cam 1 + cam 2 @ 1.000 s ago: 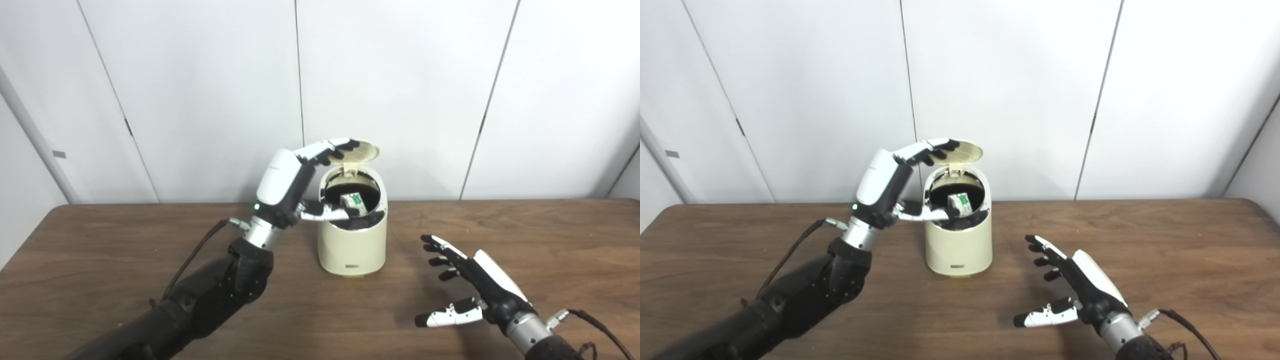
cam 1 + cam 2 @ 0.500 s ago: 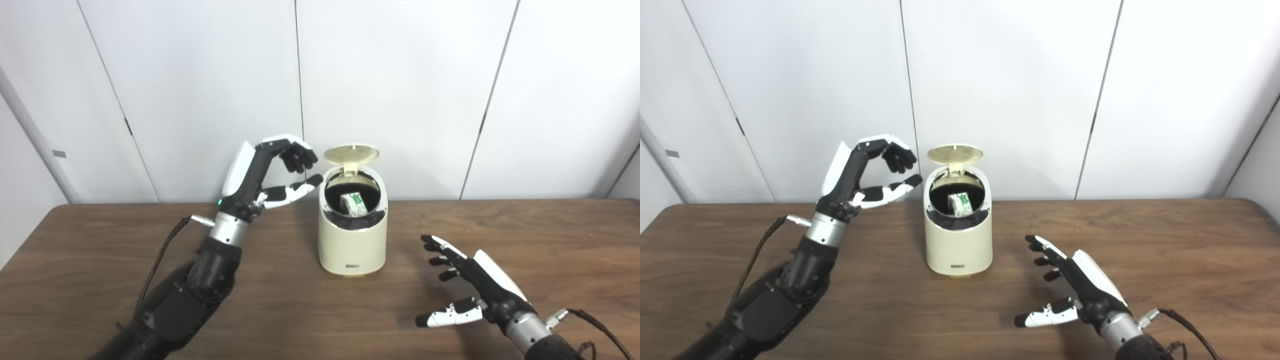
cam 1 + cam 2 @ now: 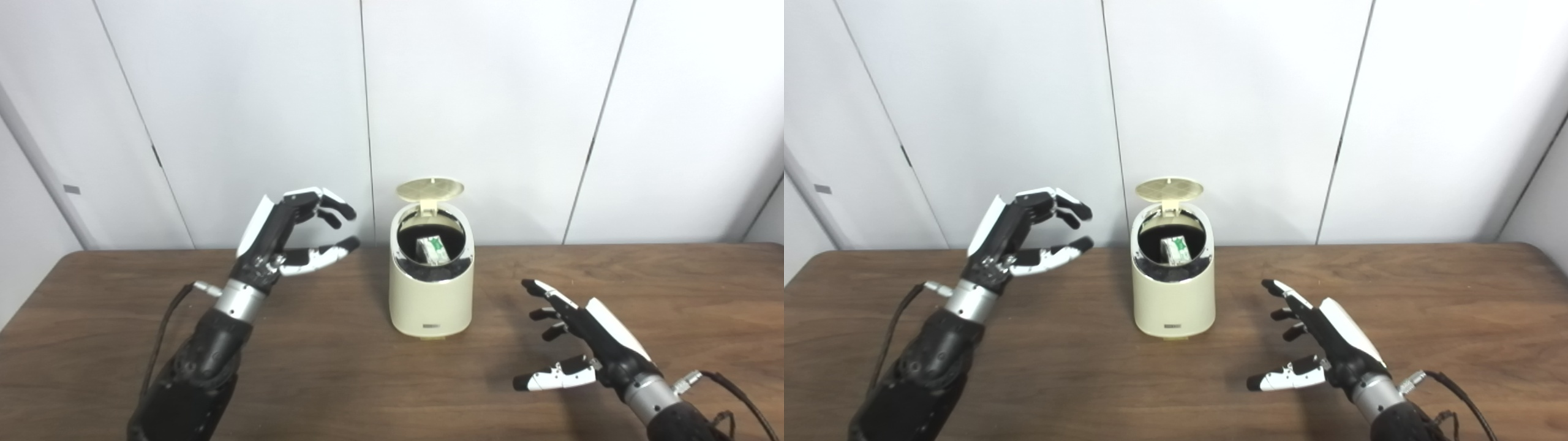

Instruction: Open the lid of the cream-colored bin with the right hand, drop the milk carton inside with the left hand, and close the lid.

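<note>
The cream-colored bin stands mid-table with its round lid tipped up at the back. Inside the dark opening lies the milk carton, white with green print. My left hand hovers open to the left of the bin, well apart from it, fingers curled and holding nothing. My right hand hovers open low over the table to the right front of the bin, fingers spread, empty.
The brown wooden table runs the width of both views. White wall panels stand close behind the bin. Cables trail from both wrists.
My left hand has pulled back from the bin's opening, moving left, leaving the carton inside. My right hand has edged slightly up and to the right. The lid stays up.
</note>
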Controlling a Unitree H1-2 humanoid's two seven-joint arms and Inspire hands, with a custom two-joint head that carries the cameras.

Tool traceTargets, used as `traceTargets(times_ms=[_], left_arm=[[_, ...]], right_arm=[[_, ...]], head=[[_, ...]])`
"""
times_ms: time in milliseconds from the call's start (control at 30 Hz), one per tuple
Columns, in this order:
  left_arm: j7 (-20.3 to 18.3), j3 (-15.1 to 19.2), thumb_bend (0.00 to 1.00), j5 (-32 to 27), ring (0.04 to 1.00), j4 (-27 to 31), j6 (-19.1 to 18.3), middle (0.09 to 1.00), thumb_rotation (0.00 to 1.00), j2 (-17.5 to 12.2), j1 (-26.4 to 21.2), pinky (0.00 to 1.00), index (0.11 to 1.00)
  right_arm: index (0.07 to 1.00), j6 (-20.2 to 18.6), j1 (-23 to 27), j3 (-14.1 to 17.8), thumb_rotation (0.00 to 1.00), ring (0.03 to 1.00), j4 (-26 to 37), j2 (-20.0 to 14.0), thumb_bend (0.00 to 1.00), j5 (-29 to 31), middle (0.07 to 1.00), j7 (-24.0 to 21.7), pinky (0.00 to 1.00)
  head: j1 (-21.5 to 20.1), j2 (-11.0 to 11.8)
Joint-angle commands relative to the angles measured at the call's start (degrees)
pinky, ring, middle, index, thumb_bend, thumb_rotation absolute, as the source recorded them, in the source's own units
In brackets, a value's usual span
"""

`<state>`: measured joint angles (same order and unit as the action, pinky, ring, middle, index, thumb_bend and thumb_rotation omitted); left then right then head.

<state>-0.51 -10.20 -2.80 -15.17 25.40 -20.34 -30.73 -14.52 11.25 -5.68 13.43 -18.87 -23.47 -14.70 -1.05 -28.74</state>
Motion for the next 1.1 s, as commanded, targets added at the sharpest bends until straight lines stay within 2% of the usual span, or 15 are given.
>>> traceTargets(times_ms=[0,167,333,467,633,833,967,1067], left_arm=[[-0.6,2.3,0.7,-0.2,0.694,2.9,-0.3,0.765,0.06,0.2,-0.9,0.58,0.787],[-2.1,5.5,0.68,0.9,0.684,6.0,-4.7,0.771,0.11,1.1,2.3,0.57,0.795],[-3.7,7.4,0.67,0.5,0.693,8.4,-8.0,0.774,0.07,2.3,5.9,0.58,0.805],[-4.5,8.5,0.69,0.7,0.7,8.5,-8.3,0.774,0.09,3.2,7.9,0.58,0.806],[-5.5,9.4,0.7,0.3,0.702,6.8,-6.2,0.779,0.12,4.2,10.0,0.58,0.815],[-6.0,10.0,0.7,0.5,0.691,5.7,-5.4,0.768,0.12,5.7,12.1,0.58,0.812],[-6.7,10.1,0.7,0.3,0.677,5.1,-5.2,0.754,0.1,6.4,13.4,0.57,0.801],[-6.9,10.2,0.69,0.8,0.681,4.6,-4.8,0.751,0.08,6.6,14.1,0.58,0.798]], right_arm=[[0.93,2.8,2.5,0.9,0.16,0.804,0.9,-1.0,0.76,0.9,0.93,1.3,0.63],[0.923,4.0,3.2,1.1,0.14,0.797,0.5,-1.1,0.76,0.9,0.924,1.8,0.63],[0.935,4.8,4.0,1.3,0.15,0.802,-0.1,-1.5,0.75,1.1,0.926,1.7,0.61],[0.941,5.3,4.6,1.5,0.18,0.81,-0.9,-1.6,0.74,1.6,0.935,2.1,0.55],[0.938,5.5,5.6,1.6,0.2,0.809,-1.5,-1.8,0.75,1.4,0.933,2.7,0.65],[0.934,5.7,7.1,1.8,0.22,0.792,-2.0,-2.2,0.73,0.8,0.919,3.0,0.66],[0.92,4.7,8.6,1.8,0.19,0.797,-1.8,-1.9,0.73,0.9,0.899,2.7,0.68],[0.903,5.5,9.7,1.8,0.2,0.808,-2.4,-1.7,0.74,0.7,0.891,3.4,0.69]], head=[[0.0,0.0],[0.1,0.0],[0.4,-0.1],[0.2,-0.2],[0.2,-0.3],[0.2,-0.3],[0.3,-0.4],[0.1,-0.4]])
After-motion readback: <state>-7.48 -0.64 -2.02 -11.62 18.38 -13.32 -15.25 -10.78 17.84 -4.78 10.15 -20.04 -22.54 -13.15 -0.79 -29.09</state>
